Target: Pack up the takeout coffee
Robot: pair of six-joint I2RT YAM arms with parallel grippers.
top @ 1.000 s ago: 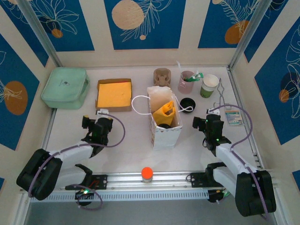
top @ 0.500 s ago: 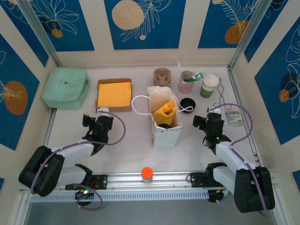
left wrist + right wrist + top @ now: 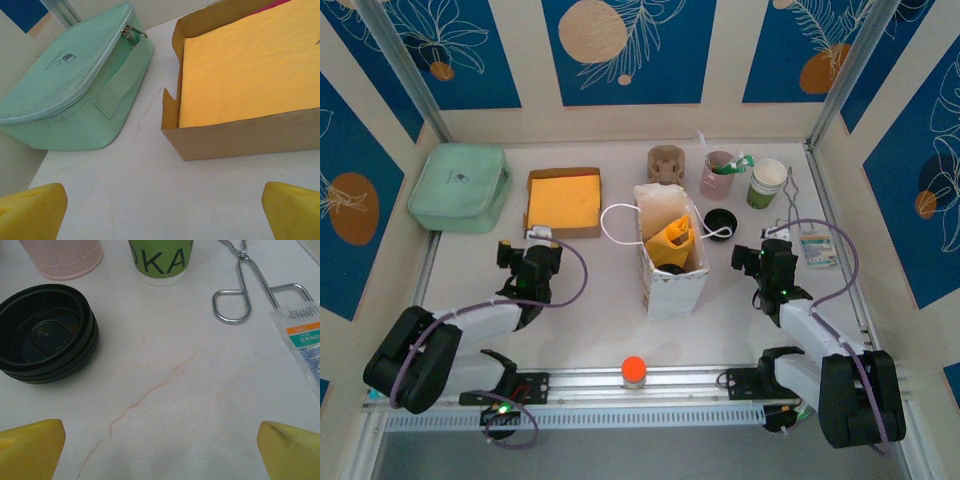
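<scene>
A: Room on the left?
B: The left gripper (image 3: 160,212) sits low over the table (image 3: 175,390), jaws spread wide with nothing between them. The cardboard tray (image 3: 240,135) has its near wall just ahead. The mint zip case (image 3: 75,95) is left of it, with a bare strip of table between them.
A: Right?
B: The right gripper (image 3: 160,450) is also spread and empty. A stack of black lids (image 3: 47,332) is ahead-left, with the pink cup (image 3: 62,257) and green cup (image 3: 160,262) behind it. Wire tongs (image 3: 240,295) and a sachet (image 3: 305,345) are ahead-right. Bare table runs up the middle.
A: Coffee?
B: The takeout coffee (image 3: 671,268) is inside the upright white paper bag (image 3: 672,290), mid-table between the arms. Its black lid shows under a yellow piece; the cup body is hidden.
A: Surface, room?
B: White top with thin reddish veins. Cream and blue leaf-print panels on three sides.
</scene>
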